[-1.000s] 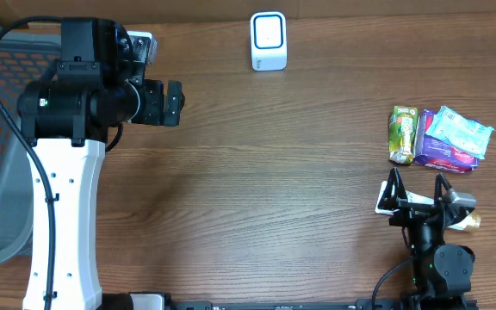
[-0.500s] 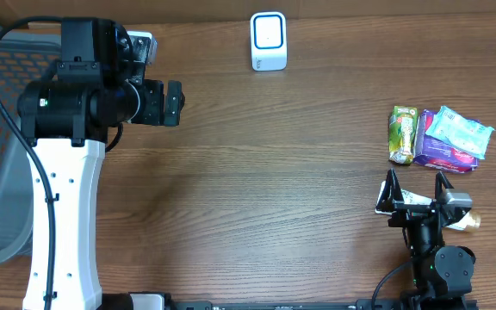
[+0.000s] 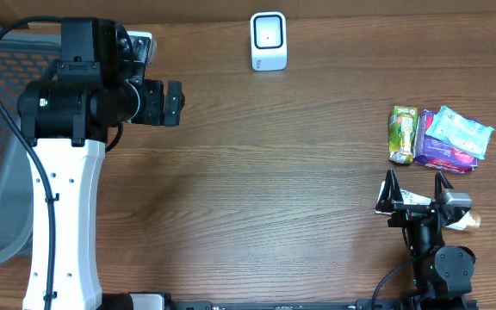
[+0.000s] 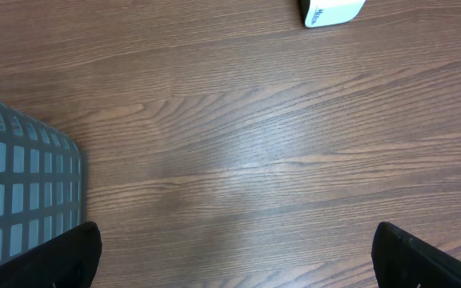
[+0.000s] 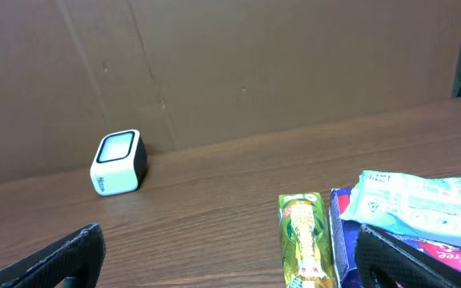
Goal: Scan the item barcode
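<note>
Nothing has shifted in the last second. Three packets lie together at the right: a green pouch (image 3: 403,134), a purple pack (image 3: 444,155) and a pale blue pack (image 3: 460,131) overlapping it. A fourth item (image 3: 468,222), white and gold, perhaps a tube, lies mostly hidden under the right gripper (image 3: 416,189). It and the left gripper (image 3: 172,103) both gape wide, holding nothing. One white scanner (image 3: 269,40) stands at the far edge.

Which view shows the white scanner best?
Right wrist: the white scanner is whole, window and side both visible. Overhead shows it whole but small, from above. Left wrist catches only its cropped edge.
</note>
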`<action>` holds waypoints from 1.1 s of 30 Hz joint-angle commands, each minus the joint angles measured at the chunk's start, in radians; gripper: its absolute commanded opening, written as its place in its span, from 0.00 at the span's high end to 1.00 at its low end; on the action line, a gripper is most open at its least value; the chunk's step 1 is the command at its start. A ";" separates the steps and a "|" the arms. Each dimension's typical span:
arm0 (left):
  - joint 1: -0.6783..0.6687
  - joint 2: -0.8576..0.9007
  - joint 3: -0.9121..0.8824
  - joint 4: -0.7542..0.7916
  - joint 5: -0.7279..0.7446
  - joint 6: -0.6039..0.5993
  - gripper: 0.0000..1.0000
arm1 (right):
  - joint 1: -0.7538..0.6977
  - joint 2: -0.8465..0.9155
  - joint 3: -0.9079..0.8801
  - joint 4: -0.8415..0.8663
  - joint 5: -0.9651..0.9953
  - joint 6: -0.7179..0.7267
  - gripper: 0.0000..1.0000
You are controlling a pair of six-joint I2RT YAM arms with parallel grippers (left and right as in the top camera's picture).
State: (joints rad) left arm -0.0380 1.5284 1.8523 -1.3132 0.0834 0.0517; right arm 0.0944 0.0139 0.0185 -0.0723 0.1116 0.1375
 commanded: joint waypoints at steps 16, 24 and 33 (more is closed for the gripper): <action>0.001 -0.239 -0.317 0.478 0.179 0.330 0.00 | 0.007 -0.011 -0.011 0.003 0.000 -0.005 0.00; 0.001 -0.606 -0.922 0.978 0.171 0.331 0.00 | 0.007 -0.011 -0.011 0.003 0.000 -0.005 0.00; 0.035 -1.027 -1.426 1.188 0.145 0.369 0.01 | 0.007 -0.011 -0.011 0.003 0.000 -0.005 0.00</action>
State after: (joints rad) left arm -0.0162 0.6144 0.5373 -0.1482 0.2420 0.3744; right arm 0.0944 0.0139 0.0185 -0.0734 0.1112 0.1375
